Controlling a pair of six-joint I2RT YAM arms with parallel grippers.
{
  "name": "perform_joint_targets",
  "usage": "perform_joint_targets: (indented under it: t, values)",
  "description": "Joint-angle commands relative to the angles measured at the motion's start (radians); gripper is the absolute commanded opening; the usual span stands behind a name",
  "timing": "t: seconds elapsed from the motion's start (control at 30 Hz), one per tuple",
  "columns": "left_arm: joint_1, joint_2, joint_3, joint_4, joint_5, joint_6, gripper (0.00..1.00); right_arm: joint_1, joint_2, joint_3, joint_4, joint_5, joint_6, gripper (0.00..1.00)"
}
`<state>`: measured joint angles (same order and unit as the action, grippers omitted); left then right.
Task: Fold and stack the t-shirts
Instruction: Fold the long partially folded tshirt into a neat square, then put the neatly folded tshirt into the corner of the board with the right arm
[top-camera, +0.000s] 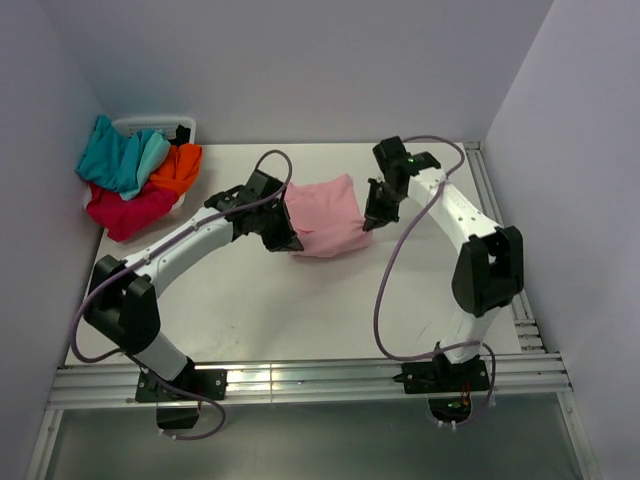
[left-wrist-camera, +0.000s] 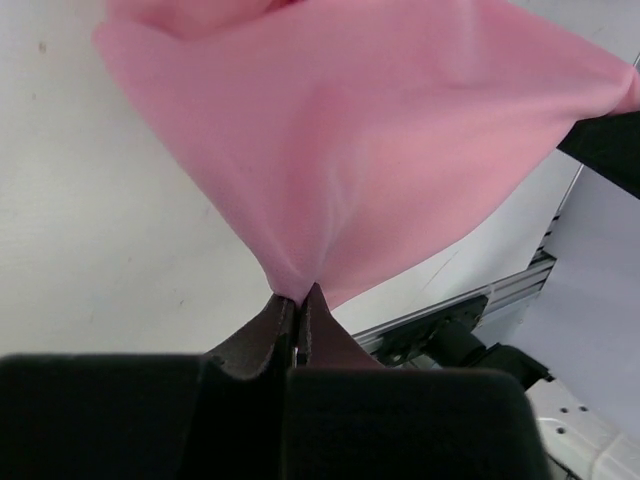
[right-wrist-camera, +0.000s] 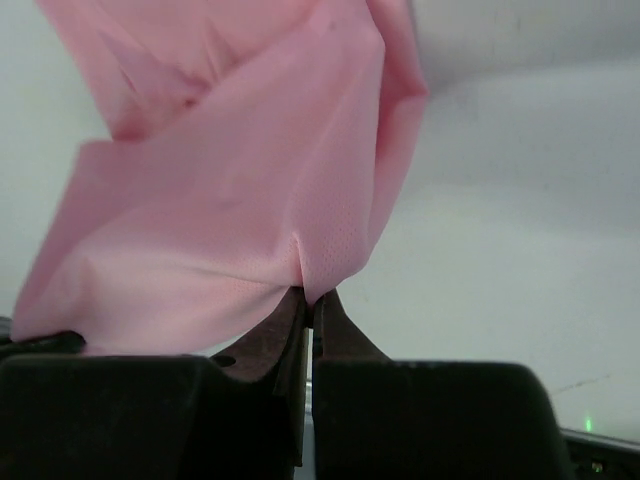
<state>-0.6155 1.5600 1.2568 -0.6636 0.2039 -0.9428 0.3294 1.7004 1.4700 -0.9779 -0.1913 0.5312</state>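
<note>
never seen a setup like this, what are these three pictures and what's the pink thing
These are two robot arms bolted to a white table. The wide picture looks down from above and behind them. The other two come from small cameras on each wrist, so the black shapes at the bottom are each arm's own fingers. The pink thing is a t-shirt. The left end effector and right end effector are each pinched shut on its fabric, holding it between them. At the far left corner lie teal, orange and red shirts, heaped on a white basket.
</note>
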Motion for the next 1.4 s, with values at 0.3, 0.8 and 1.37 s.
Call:
perform_joint_targets:
  t: [0.3, 0.8, 1.37]
  values:
    - [0.295, 0.658, 0.814, -0.056, 0.043, 0.118, 0.52, -0.11, 0.761, 1.142, -0.136, -0.073, 0.019, 0.79]
    - [0.384, 0.506, 0.555, 0.104, -0.035, 0.012, 0.99, -0.15, 0.312, 0.263, 0.304, -0.114, -0.002, 1.0]
    - [0.321, 0.189, 0.208, 0.065, -0.046, 0.067, 1.0, -0.135, 0.52, 0.239, 0.351, -0.022, 0.05, 0.87]
